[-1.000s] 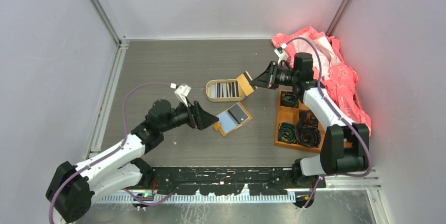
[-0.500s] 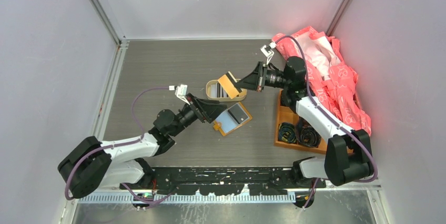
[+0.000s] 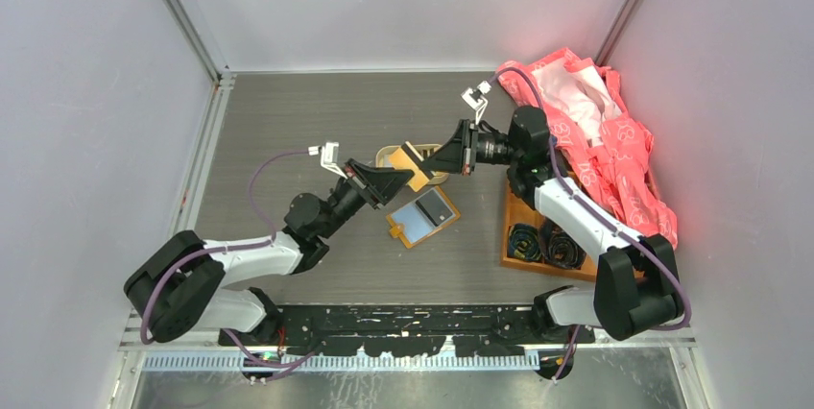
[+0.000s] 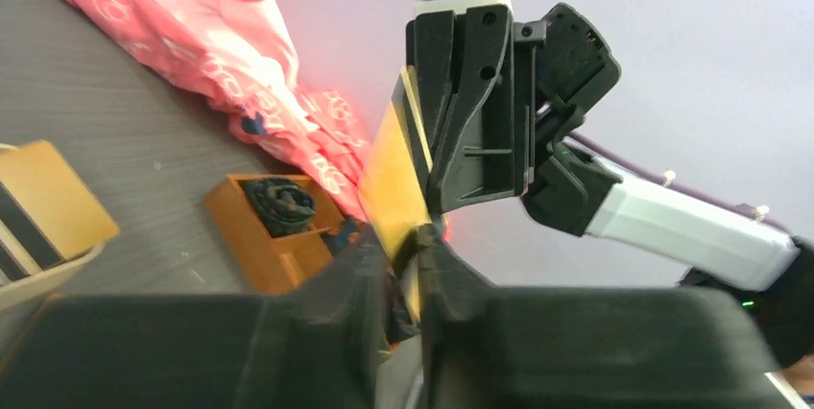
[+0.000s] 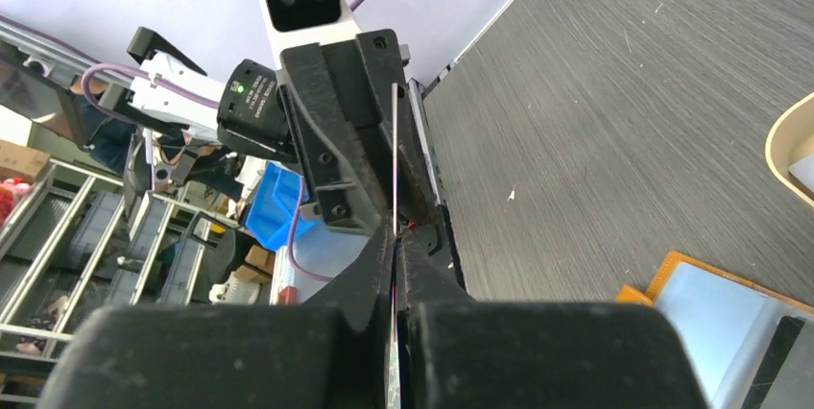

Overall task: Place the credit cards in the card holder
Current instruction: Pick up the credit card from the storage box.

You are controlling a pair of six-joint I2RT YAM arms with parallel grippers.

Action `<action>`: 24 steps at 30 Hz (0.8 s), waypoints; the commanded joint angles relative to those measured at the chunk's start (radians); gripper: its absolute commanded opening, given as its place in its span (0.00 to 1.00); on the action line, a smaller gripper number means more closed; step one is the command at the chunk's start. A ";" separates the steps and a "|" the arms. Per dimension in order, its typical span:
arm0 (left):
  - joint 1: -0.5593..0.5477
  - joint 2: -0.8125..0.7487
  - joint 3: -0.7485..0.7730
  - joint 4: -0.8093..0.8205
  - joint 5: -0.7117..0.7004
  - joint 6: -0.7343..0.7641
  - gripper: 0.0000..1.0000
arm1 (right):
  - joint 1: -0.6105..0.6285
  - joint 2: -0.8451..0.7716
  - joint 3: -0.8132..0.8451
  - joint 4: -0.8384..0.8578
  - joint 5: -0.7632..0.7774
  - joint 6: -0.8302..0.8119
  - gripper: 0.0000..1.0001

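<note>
Card holder (image 3: 422, 217) lies open on the table (image 3: 288, 121), nearer the arm bases than the oval tin (image 3: 382, 155). Above the tin a gold card (image 3: 416, 161) is clenched by the right gripper, and the left gripper (image 3: 407, 177) is closing on it. Should the right let go before the left grips, the card could slip into the tin. The right wrist view shows it edge-on, with a corner of the holder's blue lining; the left wrist view shows its gold face, no holder.

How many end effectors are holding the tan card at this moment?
1. The left end effector is closing on one edge of the tan card; the right end effector grips the opposite edge.
</note>
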 commanded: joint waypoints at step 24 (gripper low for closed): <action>0.131 -0.158 0.146 -0.598 0.765 0.295 0.00 | 0.080 -0.046 0.143 -0.813 -0.146 -1.010 0.56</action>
